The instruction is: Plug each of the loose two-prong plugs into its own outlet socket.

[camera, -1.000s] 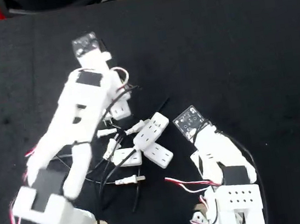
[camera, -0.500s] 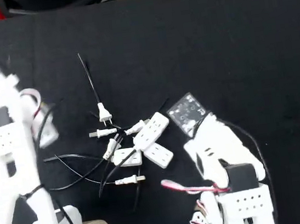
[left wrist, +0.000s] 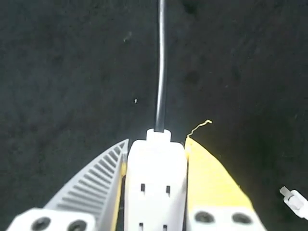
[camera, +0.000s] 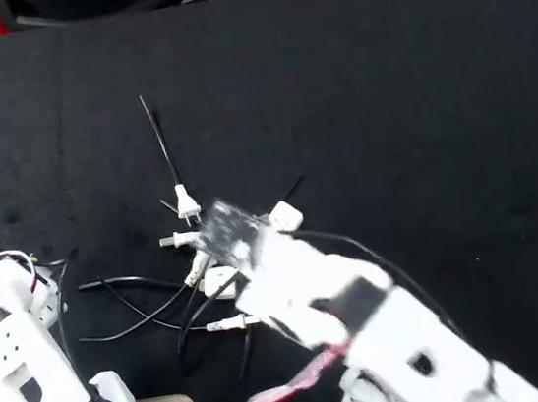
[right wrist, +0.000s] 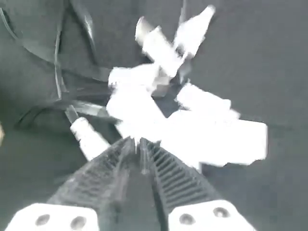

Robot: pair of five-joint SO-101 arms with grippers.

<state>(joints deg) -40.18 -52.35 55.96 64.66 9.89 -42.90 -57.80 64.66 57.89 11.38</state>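
1. Our right tool (right wrist: 139, 144), fingers pressed together, hangs just over the tangle of plugs (right wrist: 144, 96) at mid-bench. Coming down like that, we judge, it could shove them aside rather than grip one.
2. Our left tool (left wrist: 156, 147) pinches an outlet socket (left wrist: 155, 190) at the near left of the bench (camera: 414, 93), well apart from that tangle — its cord (left wrist: 160, 62) may snag.

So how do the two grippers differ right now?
The left gripper clamps a white socket block with a black cord; the right gripper is shut on nothing. The left gripper is off to one side of the pile of plugs; the right gripper hangs over it. Both are closed.
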